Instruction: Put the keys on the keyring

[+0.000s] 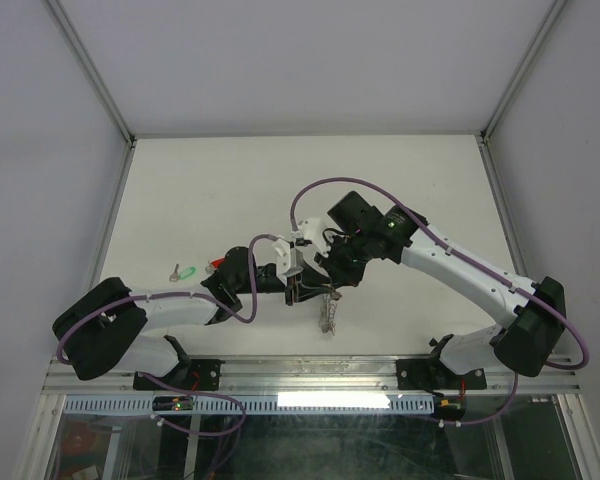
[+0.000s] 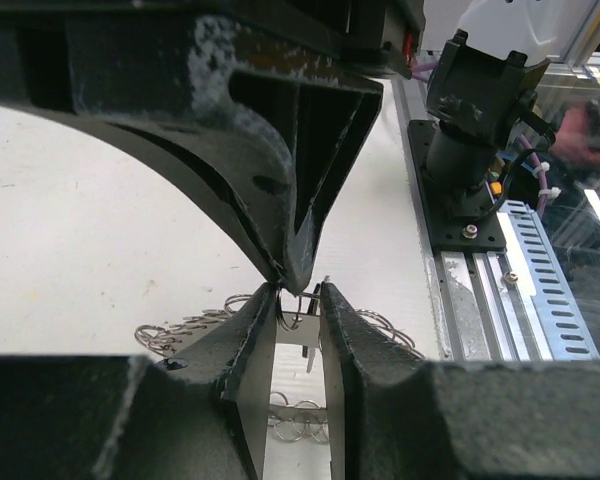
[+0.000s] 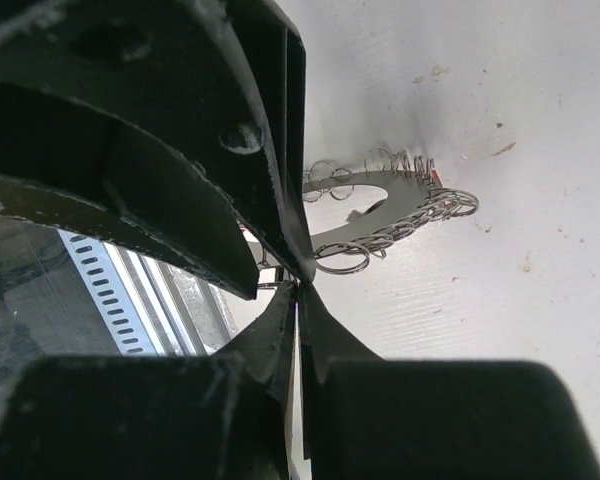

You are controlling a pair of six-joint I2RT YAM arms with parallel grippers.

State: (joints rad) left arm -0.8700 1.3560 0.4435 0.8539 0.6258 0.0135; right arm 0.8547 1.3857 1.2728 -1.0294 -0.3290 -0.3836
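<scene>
The keyring [image 1: 328,315] hangs edge-on under the two grippers, just above the table's near edge. In the left wrist view its flat grey plate [image 2: 299,329] spans the narrow gap of my left gripper [image 2: 300,292], which is part open; small wire loops [image 2: 180,330] fringe its rim. My right gripper [image 3: 298,288] is shut, tips touching a loop beside the left fingertips [image 3: 280,200]. Beyond them lies the plate [image 3: 345,226]. A green-headed key [image 1: 187,271] lies on the table to the left, with a red one [image 1: 213,265] partly hidden by the left arm.
Both grippers [image 1: 295,285] [image 1: 320,283] meet near the middle of the white table [image 1: 280,180]. A metal rail [image 2: 480,300] and the right arm's base [image 2: 470,150] stand along the near edge. Grey walls close in the table on three sides.
</scene>
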